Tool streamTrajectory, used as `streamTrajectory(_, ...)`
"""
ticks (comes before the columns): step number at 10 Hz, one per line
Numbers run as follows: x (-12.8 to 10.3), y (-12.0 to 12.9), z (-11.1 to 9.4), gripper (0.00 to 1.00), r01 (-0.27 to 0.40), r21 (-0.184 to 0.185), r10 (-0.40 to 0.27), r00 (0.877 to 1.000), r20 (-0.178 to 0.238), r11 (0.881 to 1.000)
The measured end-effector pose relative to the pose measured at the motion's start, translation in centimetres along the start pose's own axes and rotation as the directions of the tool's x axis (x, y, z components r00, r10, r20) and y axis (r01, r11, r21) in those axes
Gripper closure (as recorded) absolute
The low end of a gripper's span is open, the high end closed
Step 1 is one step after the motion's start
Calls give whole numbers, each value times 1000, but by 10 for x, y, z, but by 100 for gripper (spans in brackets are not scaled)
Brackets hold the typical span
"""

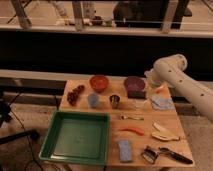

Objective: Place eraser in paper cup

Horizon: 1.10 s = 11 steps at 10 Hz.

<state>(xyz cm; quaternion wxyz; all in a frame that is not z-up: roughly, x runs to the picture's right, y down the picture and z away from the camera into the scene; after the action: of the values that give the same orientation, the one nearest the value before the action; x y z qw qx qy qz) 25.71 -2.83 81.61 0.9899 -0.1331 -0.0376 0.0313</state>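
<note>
A dark block that may be the eraser (136,93) lies at the back of the wooden table (100,111), in front of a purple bowl (134,83). A small bluish-grey cup (93,100) that may be the paper cup stands left of a metal cup (115,101). My white arm (186,87) comes in from the right. My gripper (151,81) hangs over the table's back right part, just right of the purple bowl and the dark block.
A green tray (54,142) fills the front left. Also on the table are a red bowl (99,82), grapes (75,94), a clear cup (138,104), a blue cloth (162,102), a banana (164,133), a chili (131,131), a blue sponge (124,149) and a peeler (167,154).
</note>
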Motion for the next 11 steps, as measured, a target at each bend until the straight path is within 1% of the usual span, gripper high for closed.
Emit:
streamTrajectory(1,0,2,0,20,5,-5,-5,1000,-4,1000)
streamTrajectory(3,-2,10,15,20,15,-21,-15,1000,-7,1000)
streamTrajectory(4,-2,12,18,20,11,-26,-11,1000,-5,1000)
streamTrajectory(6,-8,13,19,20,6,-36,-6,1000,0,999)
streamTrajectory(7,-7,15,20,20,3,-44,-3,1000,4,999)
streamTrajectory(9,2,19,23,20,1,-57,-1,1000,-2,998)
streamTrajectory(11,0,23,28,20,-2,-71,2,1000,7,997)
